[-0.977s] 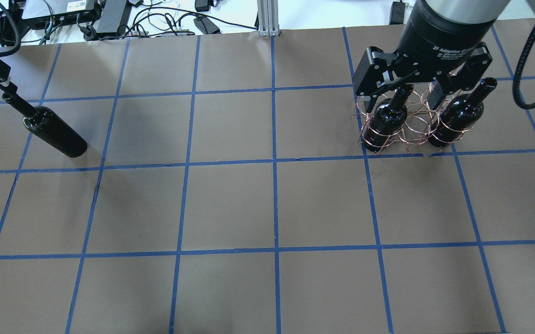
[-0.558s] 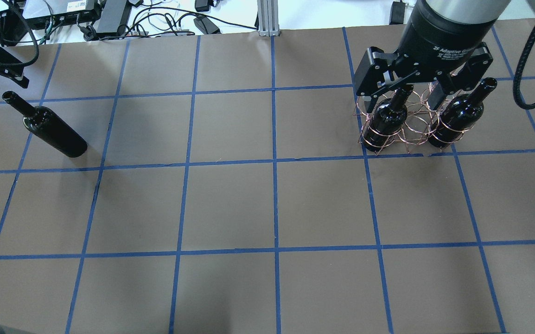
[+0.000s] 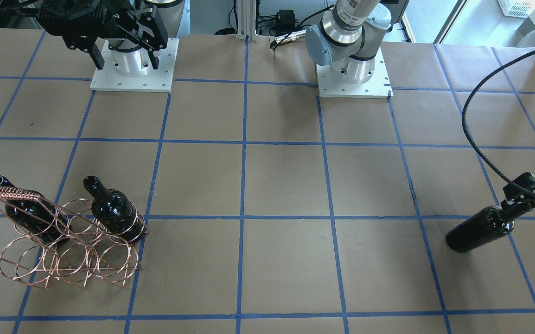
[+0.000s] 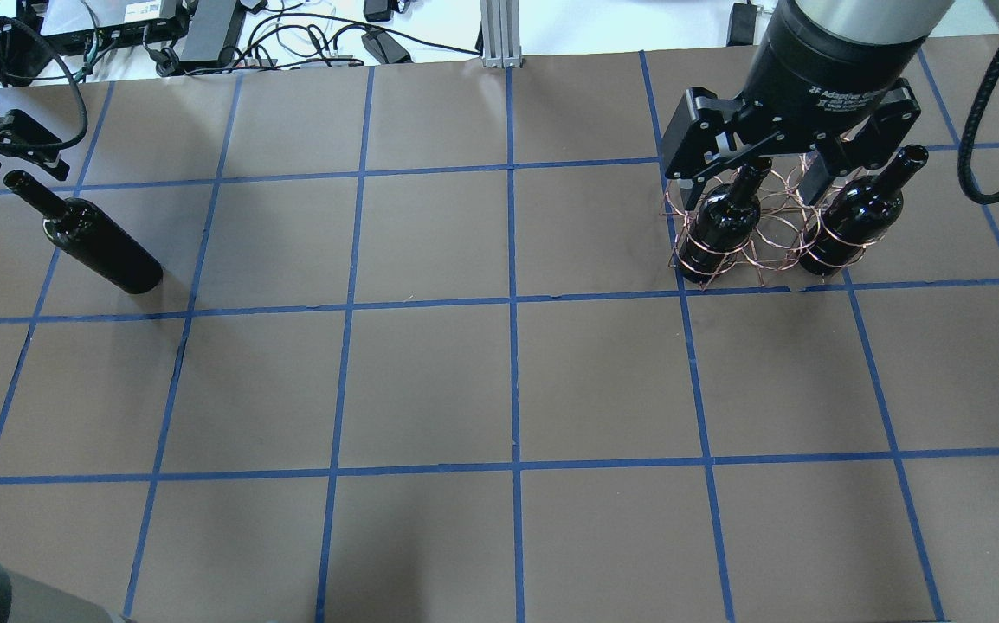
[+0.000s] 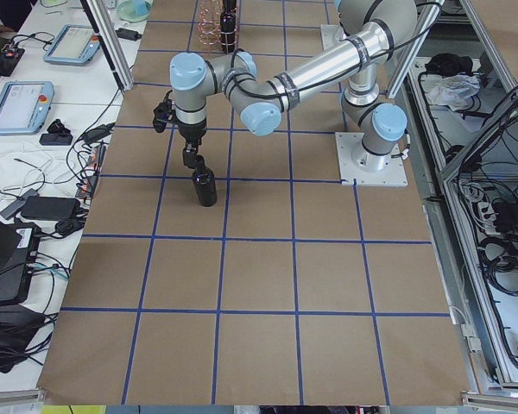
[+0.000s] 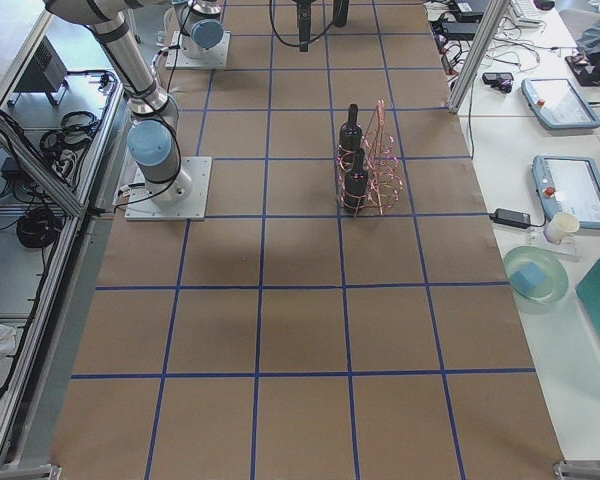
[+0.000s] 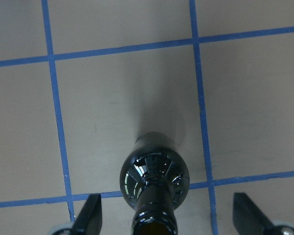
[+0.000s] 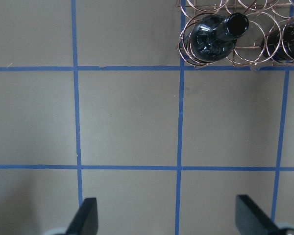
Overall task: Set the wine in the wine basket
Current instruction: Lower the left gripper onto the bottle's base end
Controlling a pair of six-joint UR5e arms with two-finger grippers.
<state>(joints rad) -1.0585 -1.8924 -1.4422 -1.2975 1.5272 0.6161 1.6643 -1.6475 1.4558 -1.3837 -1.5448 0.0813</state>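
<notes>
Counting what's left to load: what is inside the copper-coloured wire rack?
One glossy near-black glass bottle and a second bottle stand necks up in rings of the copper-coloured wire rack. Its other rings look empty. The woven top strip hides part of the second bottle's neck.

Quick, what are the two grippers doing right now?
Left gripper: open, over the wine bottle, holding nothing.
Right gripper: open, holding nothing.

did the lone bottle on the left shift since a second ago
No. The wine bottle stands where it did, its base just left of the same blue tape line.
</notes>
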